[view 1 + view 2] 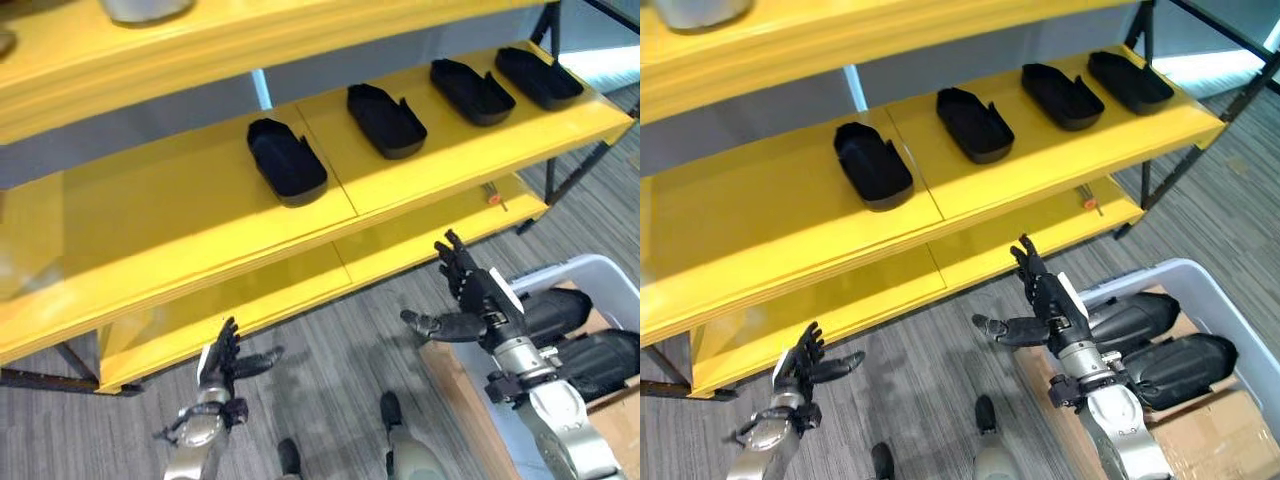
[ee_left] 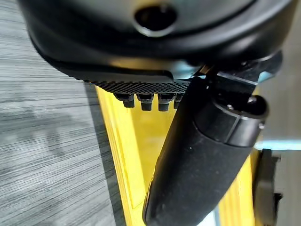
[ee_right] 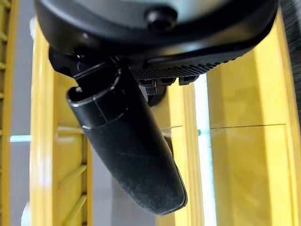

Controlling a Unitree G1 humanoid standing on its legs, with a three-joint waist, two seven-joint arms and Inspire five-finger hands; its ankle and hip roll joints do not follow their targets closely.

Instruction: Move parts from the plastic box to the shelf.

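Left eye view. The yellow shelf [image 1: 180,215] carried four black parts in a row on its middle board: the first part [image 1: 286,160] nearest the left, the second part [image 1: 385,120], the third part [image 1: 471,91] and the fourth part [image 1: 538,76] toward the right end. Each lay flat, well apart from its neighbour, its long axis running from the back of the board toward the front edge and slanted to the right. The plastic box [image 1: 612,275], pale grey, stood at lower right and held two more black parts [image 1: 560,310] lying side by side, long axes roughly crosswise. The floor [image 1: 330,360] was grey striped carpet. The left hand [image 1: 222,362] hung low before the bottom board, fingers straight and spread, holding nothing. The right hand [image 1: 474,292] stood beside the box's far-left corner, fingers straight, thumb out, empty.

Right eye view. A brown cardboard carton [image 1: 1230,425] lay inside the box.

Left wrist view. The thumb stood straight before the yellow board.

Right wrist view. The thumb was extended against the yellow framing, nothing in its grasp.
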